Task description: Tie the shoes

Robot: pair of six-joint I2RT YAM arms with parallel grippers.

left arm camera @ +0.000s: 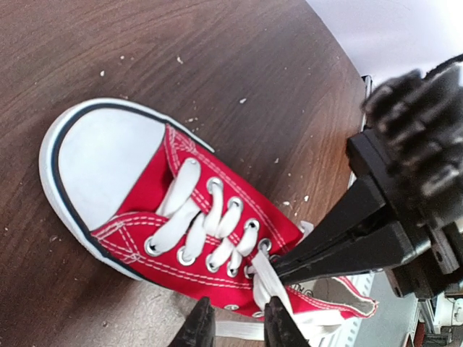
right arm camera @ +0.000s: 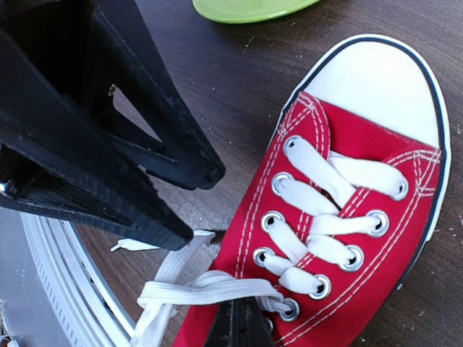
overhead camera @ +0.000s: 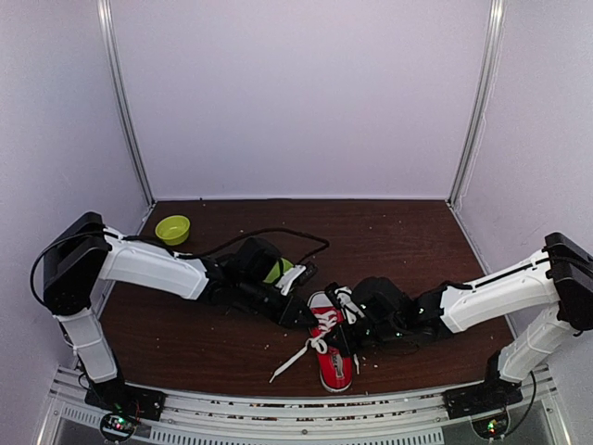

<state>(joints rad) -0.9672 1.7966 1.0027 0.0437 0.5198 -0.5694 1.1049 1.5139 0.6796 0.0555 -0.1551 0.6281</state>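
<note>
A small red sneaker [overhead camera: 332, 357] with a white toe cap lies on the dark wooden table [overhead camera: 185, 334] between both arms. In the left wrist view the shoe [left arm camera: 145, 195] points up-left, and my left gripper [left arm camera: 239, 329] is open beside its top eyelets. A flat strand of the white lace [left arm camera: 242, 332] runs across the gap between its tips. My right gripper [right arm camera: 242, 318] is shut on a lace loop [right arm camera: 210, 289] at the top eyelets. Seen from the left wrist, it [left arm camera: 282, 269] pinches that lace from the right. A loose lace end [overhead camera: 292, 362] trails toward the table's near edge.
A lime-green bowl [overhead camera: 172, 229] sits at the back left. Another green object [overhead camera: 278, 269] lies just behind the left wrist, and its rim [right arm camera: 246, 7] shows in the right wrist view. A black cable [overhead camera: 278, 236] curves across the table. The metal rail [overhead camera: 278, 408] borders the near edge.
</note>
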